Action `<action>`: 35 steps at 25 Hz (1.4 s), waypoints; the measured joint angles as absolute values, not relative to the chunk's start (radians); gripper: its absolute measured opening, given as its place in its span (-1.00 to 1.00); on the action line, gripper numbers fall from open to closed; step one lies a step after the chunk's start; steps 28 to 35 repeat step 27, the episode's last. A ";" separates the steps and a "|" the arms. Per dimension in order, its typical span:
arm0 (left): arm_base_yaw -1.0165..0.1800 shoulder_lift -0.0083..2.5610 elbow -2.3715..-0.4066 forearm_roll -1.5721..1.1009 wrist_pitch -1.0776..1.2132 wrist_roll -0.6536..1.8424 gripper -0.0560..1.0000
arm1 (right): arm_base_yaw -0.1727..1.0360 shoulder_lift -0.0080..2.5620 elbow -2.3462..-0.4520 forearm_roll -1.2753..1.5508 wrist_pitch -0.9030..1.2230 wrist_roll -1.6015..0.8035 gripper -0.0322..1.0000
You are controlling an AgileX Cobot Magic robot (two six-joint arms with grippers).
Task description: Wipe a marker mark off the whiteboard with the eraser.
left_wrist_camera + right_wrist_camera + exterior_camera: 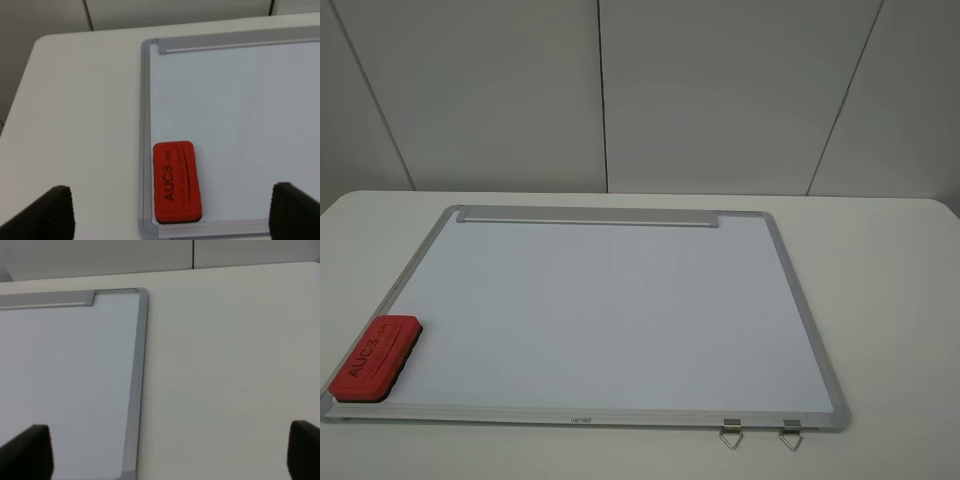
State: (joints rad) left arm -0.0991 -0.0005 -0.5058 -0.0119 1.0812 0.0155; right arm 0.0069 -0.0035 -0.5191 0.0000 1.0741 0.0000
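The whiteboard [610, 310] lies flat on the table, its silver frame all around. The red eraser [377, 357] with "AUCS" lettering rests on the board's near left corner, and the left wrist view shows the eraser [175, 181] lying free. No marker mark shows on the white surface in any view. My left gripper [170, 212] hovers above and short of the eraser, open, its dark fingertips [47, 212] wide apart. My right gripper [165, 450] is open above the board's right frame edge [137, 375], holding nothing. Neither arm appears in the exterior high view.
A metal tray strip [588, 216] runs along the board's far edge. Two small clips [731, 435] [791, 435] hang off the near edge at the right. White table [890, 300] surrounds the board; grey wall panels stand behind.
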 joint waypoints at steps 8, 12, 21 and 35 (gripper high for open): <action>-0.099 -0.007 -0.506 -0.046 1.081 0.059 0.52 | 0.007 -0.003 -0.519 0.000 1.074 0.000 0.66; -0.099 -0.008 -0.506 -0.049 1.081 0.061 0.52 | 0.007 -0.003 -0.519 0.000 1.074 0.000 0.66; -0.099 -0.008 -0.506 -0.052 1.082 0.064 0.52 | 0.007 -0.003 -0.519 0.000 1.074 0.000 0.66; -0.099 -0.008 -0.506 -0.052 1.082 0.064 0.52 | 0.007 -0.003 -0.519 0.000 1.074 0.000 0.66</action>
